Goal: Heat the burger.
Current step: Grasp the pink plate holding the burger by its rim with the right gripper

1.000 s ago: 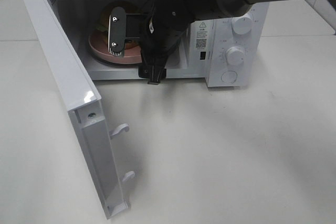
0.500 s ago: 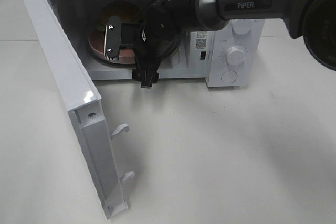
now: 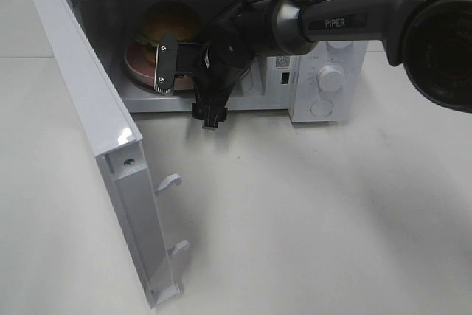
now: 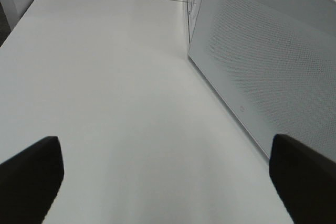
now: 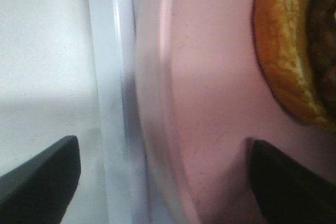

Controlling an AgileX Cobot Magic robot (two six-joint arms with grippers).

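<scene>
since a second ago the right gripper (image 3: pixel 171 64) has eased back toward the mouth of the microwave (image 3: pixel 324 42), uncovering more of the burger (image 3: pixel 168 23), which sits on the pink plate (image 5: pixel 210 103) inside the cavity. its jaws stand apart with nothing between them (the plate rim lies just beyond the tips), and the left gripper (image 4: pixel 163 182) hangs spread wide and empty over the table (image 4: pixel 105 77) beside the door (image 3: pixel 88 123). loading looks done; next, judging by this, the arm must clear the opening so the door can swing shut.
</scene>
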